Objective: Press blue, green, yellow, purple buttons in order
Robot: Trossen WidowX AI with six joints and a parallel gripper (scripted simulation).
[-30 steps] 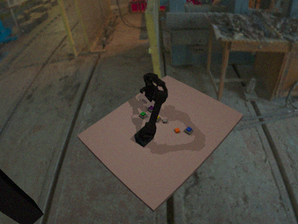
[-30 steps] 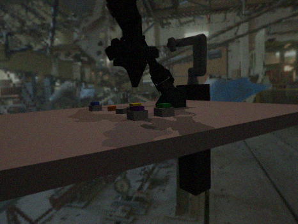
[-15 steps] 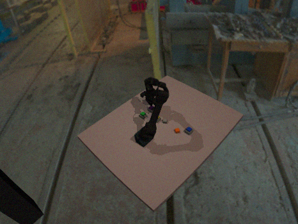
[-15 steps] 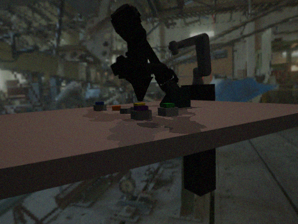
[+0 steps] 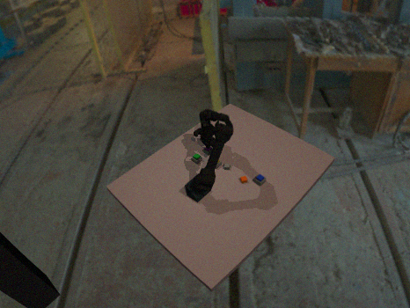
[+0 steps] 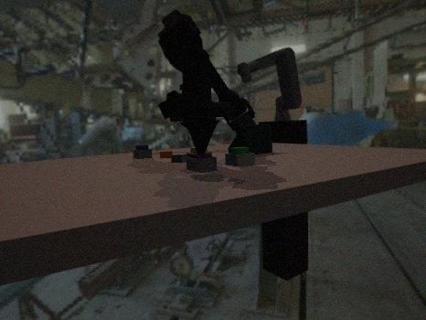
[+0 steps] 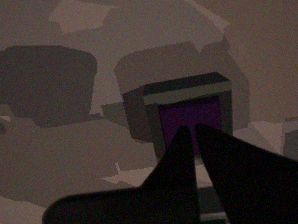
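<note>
My gripper (image 6: 200,152) (image 7: 191,132) is shut and empty, its fingertips pointing down at the purple button (image 5: 208,150) (image 6: 207,155) (image 7: 189,111) and appearing to touch its cap. The purple cap looks low in its grey housing. The green button (image 5: 196,156) (image 6: 239,150) stands beside it, its cap raised. The yellow button (image 5: 219,163) (image 6: 194,149) is partly hidden by the arm in the top view and by the fingers and purple button in the exterior view. The blue button (image 5: 259,178) (image 6: 142,147) stands apart, its cap raised.
An orange block (image 5: 244,179) (image 6: 165,154) lies near the blue button. A grey block (image 5: 227,166) (image 6: 178,158) lies between the orange block and the yellow button. The arm's base (image 5: 198,190) stands on the pinkish table top (image 5: 211,255).
</note>
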